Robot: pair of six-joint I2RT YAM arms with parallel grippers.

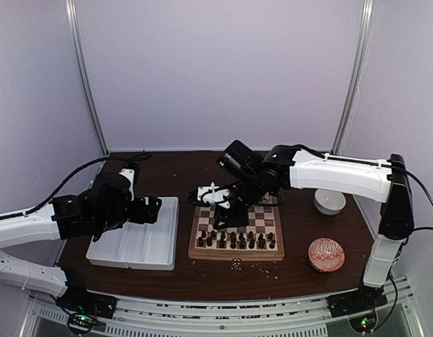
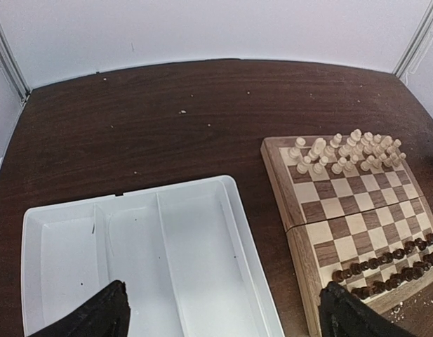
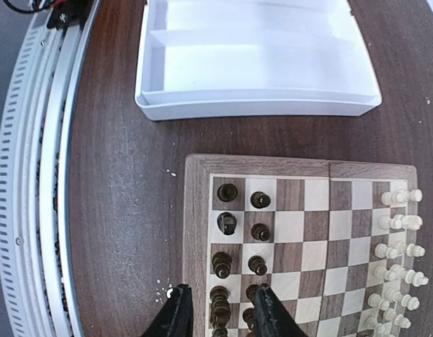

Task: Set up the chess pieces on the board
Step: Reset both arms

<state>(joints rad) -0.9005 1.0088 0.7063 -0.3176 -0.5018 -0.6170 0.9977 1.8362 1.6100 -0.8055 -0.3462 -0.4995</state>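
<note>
The board [image 1: 262, 219] lies mid-table. Dark chess pieces [image 1: 234, 241] stand in two rows along its near edge. The cream pieces are hidden under my right arm in the top view, but the left wrist view shows them [image 2: 349, 151] in rows at the far edge. My right gripper [image 1: 220, 219] hovers over the board's left end. In its wrist view it [image 3: 223, 316] is open, with its fingers [image 3: 177, 312] either side of the back-row dark pieces [image 3: 220, 263]. My left gripper [image 1: 156, 210] is open and empty over the white tray [image 2: 202, 239].
The white divided tray [image 1: 132, 253] sits left of the board and holds nothing. A white bowl [image 1: 330, 202] and a red patterned bowl [image 1: 326, 254] stand to the right. Pale crumbs [image 1: 237, 264] lie in front of the board. A metal rail [image 3: 34, 175] runs along the table's near edge.
</note>
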